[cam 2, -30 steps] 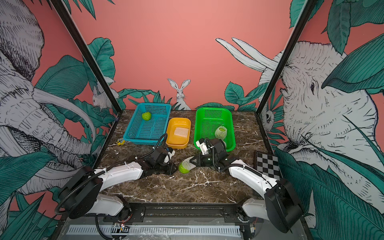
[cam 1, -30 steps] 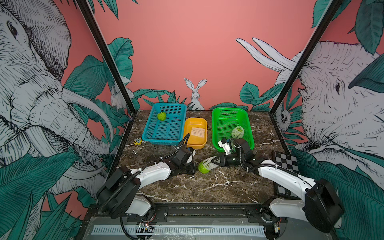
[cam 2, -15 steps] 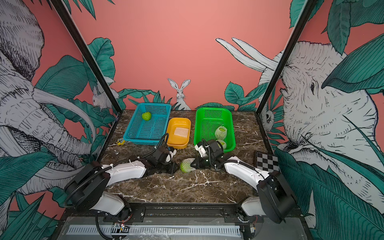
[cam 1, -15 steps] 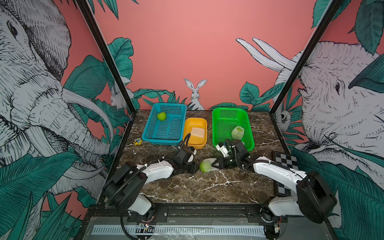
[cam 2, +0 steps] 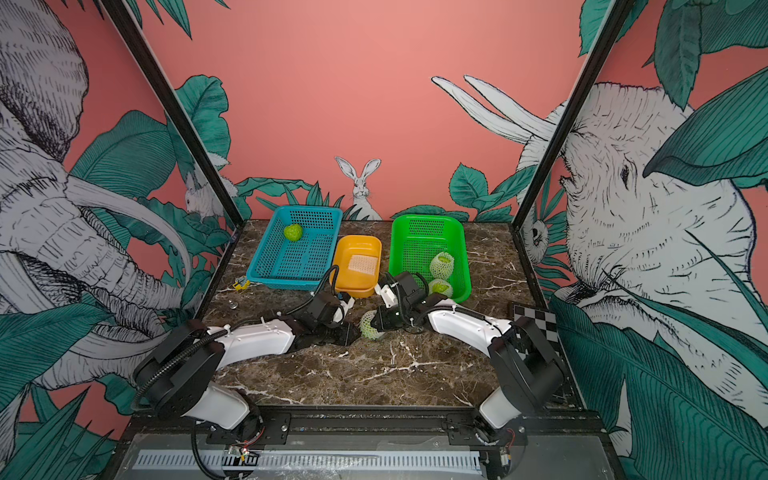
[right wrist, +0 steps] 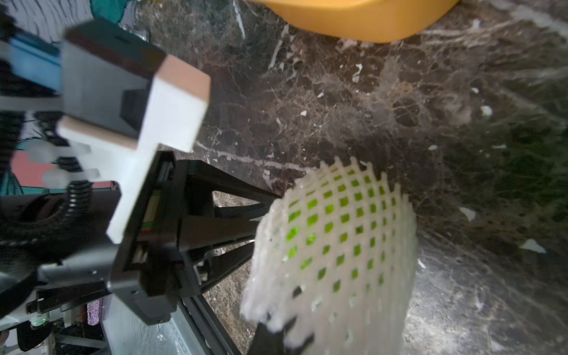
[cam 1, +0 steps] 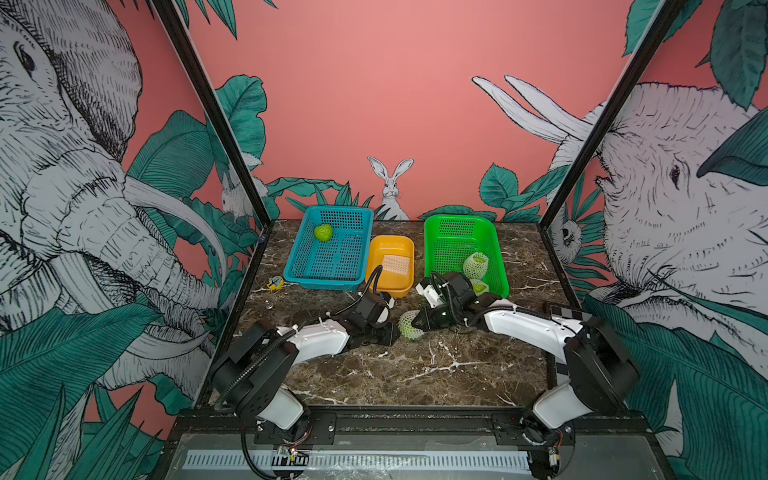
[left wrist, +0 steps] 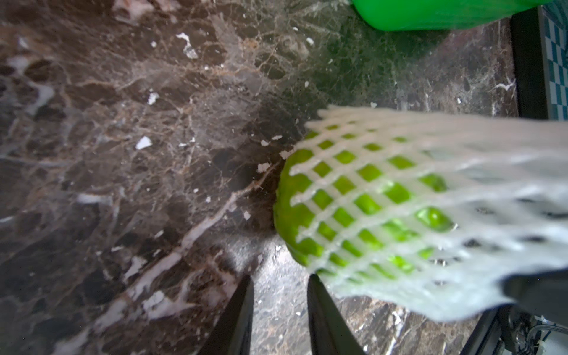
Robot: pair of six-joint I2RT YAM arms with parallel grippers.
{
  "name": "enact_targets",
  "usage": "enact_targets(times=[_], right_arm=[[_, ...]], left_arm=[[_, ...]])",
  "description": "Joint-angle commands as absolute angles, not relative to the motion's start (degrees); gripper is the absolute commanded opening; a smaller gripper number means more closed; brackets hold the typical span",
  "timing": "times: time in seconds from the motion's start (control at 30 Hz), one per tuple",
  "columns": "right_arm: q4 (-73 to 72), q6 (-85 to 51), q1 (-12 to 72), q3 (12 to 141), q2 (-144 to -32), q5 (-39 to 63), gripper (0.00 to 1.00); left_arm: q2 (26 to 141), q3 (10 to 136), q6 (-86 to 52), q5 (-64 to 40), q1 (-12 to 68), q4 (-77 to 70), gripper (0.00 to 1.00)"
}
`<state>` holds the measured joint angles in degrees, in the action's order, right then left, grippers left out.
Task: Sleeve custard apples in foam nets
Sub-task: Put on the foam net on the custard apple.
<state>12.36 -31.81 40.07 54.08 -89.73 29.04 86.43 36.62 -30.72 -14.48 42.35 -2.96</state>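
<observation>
A green custard apple (cam 1: 409,327) (cam 2: 371,326) lies on the marble mid-table, mostly covered by a white foam net (left wrist: 399,190) (right wrist: 341,242); one bare end (left wrist: 284,203) pokes out. My right gripper (cam 1: 423,322) (right wrist: 276,335) is shut on the net's loose end. My left gripper (cam 1: 392,332) (left wrist: 279,279) sits low beside the fruit's bare end, open, with only marble between its fingers. One fingertip (left wrist: 312,281) is right at the net's edge.
A blue basket (cam 1: 299,270) holds a bare custard apple (cam 1: 323,232). A yellow tray (cam 1: 376,249) holds a flat foam net (cam 1: 395,264). A green basket (cam 1: 436,249) holds two sleeved fruits (cam 1: 476,263) (cam 1: 479,286). A checkerboard (cam 1: 567,313) lies at the right edge.
My right gripper has moved left toward the fruit, so the stretched cone of net is shorter. The left gripper's jaws have parted slightly. The fruit has stayed almost in place.
</observation>
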Motion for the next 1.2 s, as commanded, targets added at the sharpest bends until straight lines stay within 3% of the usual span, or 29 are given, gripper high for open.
enact_targets(times=[0.0, 0.13, 0.37, 0.47, 0.93, 1.17], right_arm=[[15.2, -29.6, 40.7, 56.6, -90.0, 26.9, 0.00], [16.6, -29.8, 40.7, 57.3, -88.6, 26.3, 0.04], [20.5, -28.9, 40.6, 58.6, -85.7, 24.9, 0.38], [21.4, -28.8, 40.3, 58.5, -83.6, 23.9, 0.47], [20.9, -30.0, 36.3, 52.7, -74.5, 20.8, 0.45], [13.9, -32.5, 36.4, 50.9, -78.5, 21.9, 0.44]], left_arm=[[85.1, 36.2, -31.6, -13.9, 42.4, -3.1, 0.34], [82.8, 35.7, -31.1, -12.0, 42.4, 0.5, 0.36], [75.7, 37.8, -28.5, -4.7, 42.4, 11.5, 0.53], [73.6, 40.1, -27.6, -3.0, 42.4, 14.0, 0.58], [75.7, 50.7, -27.6, -3.3, 47.1, 14.1, 0.82], [81.1, 54.7, -25.3, -3.4, 49.3, 15.6, 0.82]])
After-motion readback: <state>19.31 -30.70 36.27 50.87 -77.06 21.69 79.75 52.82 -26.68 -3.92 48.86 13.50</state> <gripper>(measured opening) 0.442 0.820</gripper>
